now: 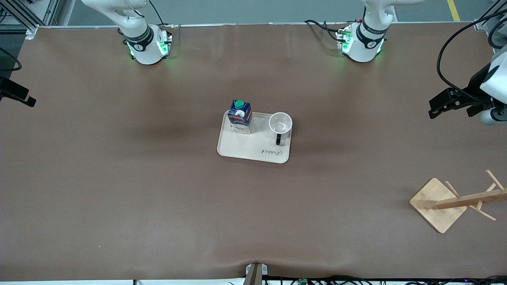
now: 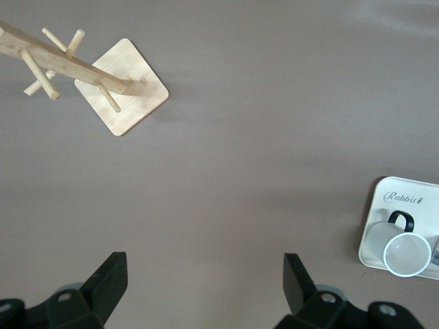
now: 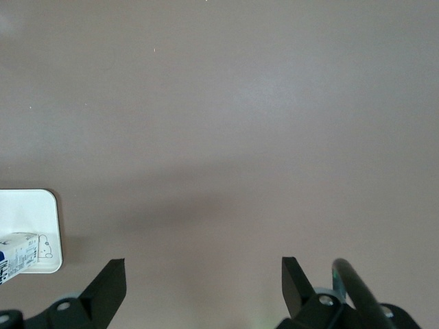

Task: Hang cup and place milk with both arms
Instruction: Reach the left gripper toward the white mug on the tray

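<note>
Hovering wide open, empty: left end effector (image 2: 202,288) over counter (image 1: 119,178) near rack (image 2: 103,75); right end effector (image 3: 202,288) over counter far from rack; cup (image 1: 280,124), milk (image 1: 240,116) on tray (image 1: 245,148) between them.

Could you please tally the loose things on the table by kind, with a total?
Trays: 1, the cream tray
Cartons: 1, the milk on the tray
Mugs: 1, the cup on the tray
Racks: 1, the wooden cup rack
Total: 4
</note>
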You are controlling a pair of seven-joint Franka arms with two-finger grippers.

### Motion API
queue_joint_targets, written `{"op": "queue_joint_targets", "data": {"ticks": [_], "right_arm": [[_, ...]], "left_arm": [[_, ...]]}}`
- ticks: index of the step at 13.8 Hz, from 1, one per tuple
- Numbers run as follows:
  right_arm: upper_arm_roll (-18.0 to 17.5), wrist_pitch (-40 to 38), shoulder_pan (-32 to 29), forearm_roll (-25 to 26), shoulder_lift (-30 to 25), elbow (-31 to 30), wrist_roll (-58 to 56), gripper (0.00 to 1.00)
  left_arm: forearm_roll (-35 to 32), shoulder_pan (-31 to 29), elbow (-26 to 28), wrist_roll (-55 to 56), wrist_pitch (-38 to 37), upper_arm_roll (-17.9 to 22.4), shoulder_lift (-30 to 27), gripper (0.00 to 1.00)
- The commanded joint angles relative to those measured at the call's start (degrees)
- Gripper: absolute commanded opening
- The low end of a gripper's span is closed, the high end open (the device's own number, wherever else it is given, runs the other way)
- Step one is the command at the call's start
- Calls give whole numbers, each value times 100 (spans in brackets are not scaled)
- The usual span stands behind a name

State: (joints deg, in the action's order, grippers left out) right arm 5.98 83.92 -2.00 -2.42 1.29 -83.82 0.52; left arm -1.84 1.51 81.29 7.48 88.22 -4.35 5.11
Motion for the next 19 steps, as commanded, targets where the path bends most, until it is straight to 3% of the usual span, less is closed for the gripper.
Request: {"op": "queue_joint_targets", "data": {"ticks": [1, 5, 7, 13, 19], "right_arm": [[-71, -7, -125, -22, -6, -2, 54, 100], [-71, 2, -125, -22, -6, -2, 54, 100], [-71, 2, -125, -22, -6, 6, 45, 100], [-71, 2, -125, -13, -6, 7, 45, 100], [-71, 11, -116, -13, 125, 15, 45, 100]], "left_arm": [[-97, 51, -34, -1, -7, -31, -19, 100], [-80, 104, -8, 51, -7, -57, 130, 100], [-123, 384, 350, 78, 98, -101, 209, 100], [-124, 912, 2450, 462, 2819, -610, 191, 100], [-554, 2123, 2682, 2403, 3728, -752, 1175, 100]]}}
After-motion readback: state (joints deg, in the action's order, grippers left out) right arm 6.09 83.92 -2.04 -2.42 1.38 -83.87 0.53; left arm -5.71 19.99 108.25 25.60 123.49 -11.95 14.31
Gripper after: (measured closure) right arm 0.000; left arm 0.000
